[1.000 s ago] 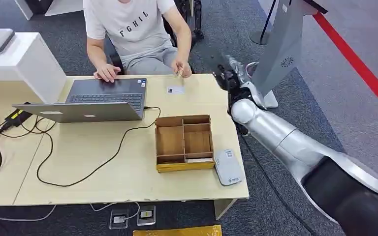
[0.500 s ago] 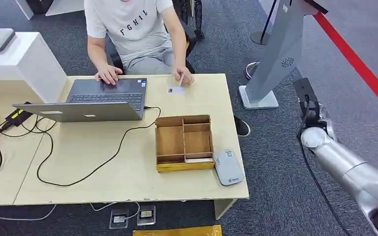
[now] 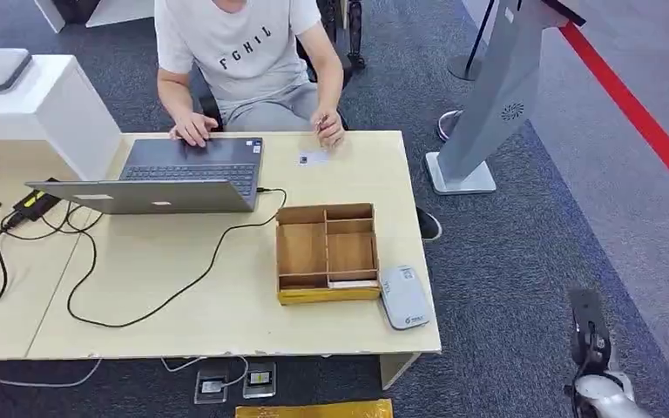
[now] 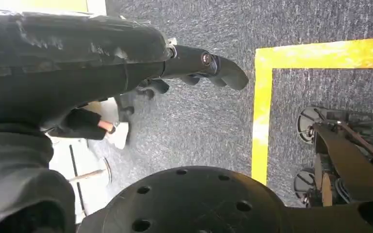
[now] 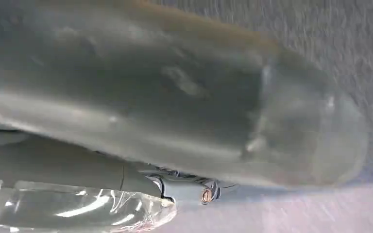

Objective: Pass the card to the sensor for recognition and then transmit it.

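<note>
Nearest me, low at the right over the grey carpet, the right robot hand hangs by the robot's side, well apart from the bench; I cannot tell how its fingers lie. The left robot hand hangs over the carpet too, its dark fingers loosely curled and holding nothing.

On the pale wooden bench, near its front edge, sits a flat grey rectangular card reader, just beside an open brown wooden divided box. One front compartment of that box holds a thin white slip; the others look bare.

Farther back lies the open grey laptop. Beyond the box, near the far edge, the small white card lies flat, with dark print too small to read. A person's hand rests just beside it.
</note>
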